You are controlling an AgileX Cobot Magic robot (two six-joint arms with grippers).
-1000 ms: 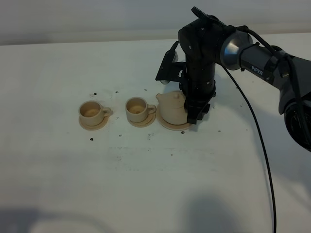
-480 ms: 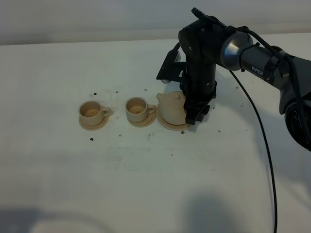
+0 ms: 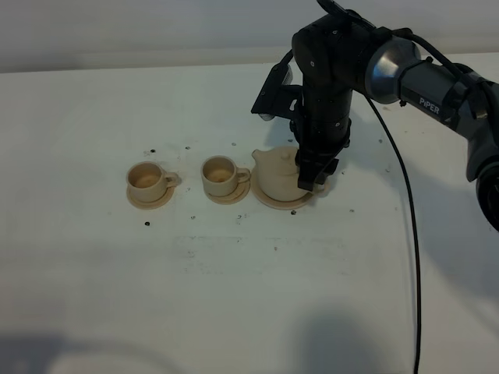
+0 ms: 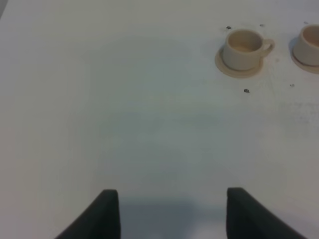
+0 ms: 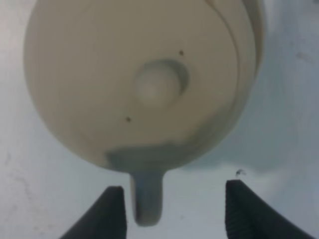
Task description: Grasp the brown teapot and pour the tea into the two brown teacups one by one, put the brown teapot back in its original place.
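Note:
The brown teapot [image 3: 277, 175] stands on its wide saucer, the original place [image 3: 269, 204], right of the two brown teacups [image 3: 146, 180] [image 3: 219, 174], each on a small saucer. My right gripper [image 3: 313, 176] hangs over the pot's handle side, pointing down. In the right wrist view the teapot [image 5: 144, 79] fills the picture, and its handle [image 5: 147, 199] lies between the open fingers [image 5: 112, 214], close to one and gripped by neither. My left gripper [image 4: 172, 214] is open over bare table, with one teacup [image 4: 244, 47] far ahead of it and the other teacup [image 4: 309, 45] at the picture's edge.
A white table [image 3: 234, 296] carries everything, with small dark specks around the cups. The right arm's black cable [image 3: 409, 234] trails down across the table on the right. The left arm does not show in the exterior high view.
The right arm has risen slightly above the teapot. The teapot and cups have not moved.

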